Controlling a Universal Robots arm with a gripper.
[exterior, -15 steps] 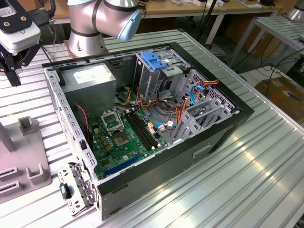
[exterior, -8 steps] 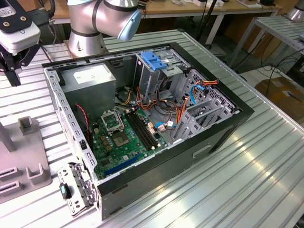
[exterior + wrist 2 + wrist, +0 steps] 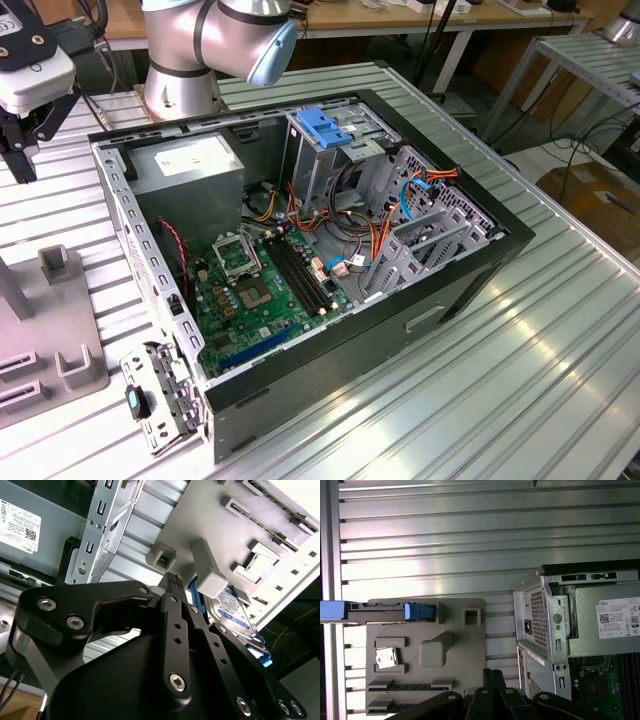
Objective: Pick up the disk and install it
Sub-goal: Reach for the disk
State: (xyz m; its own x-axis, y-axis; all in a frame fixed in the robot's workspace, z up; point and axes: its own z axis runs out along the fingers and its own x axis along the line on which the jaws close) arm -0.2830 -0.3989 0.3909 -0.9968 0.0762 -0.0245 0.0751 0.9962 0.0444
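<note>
Nothing done yet. disk (image 3: 234, 611) sits on edge in slot of grey fixture (image 3: 210, 510) on table (image 3: 445, 540), beside open PC case (image 3: 470, 270). claw (image 3: 172, 580) closed, empty, hovering over fixture near disk. Pick and install both left.

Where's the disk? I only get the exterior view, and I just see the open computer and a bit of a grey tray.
Observer: In the first wrist view the disk stands on its edge in a slot of that grey tray.
Operator: Is the gripper holding it?
Observer: No. In that view the gripper is over another edge of the tray, apart from the disk.
Operator: What does the disk look like?
Observer: The second wrist view shows its flat side, with a white label that has a blue band.
</note>
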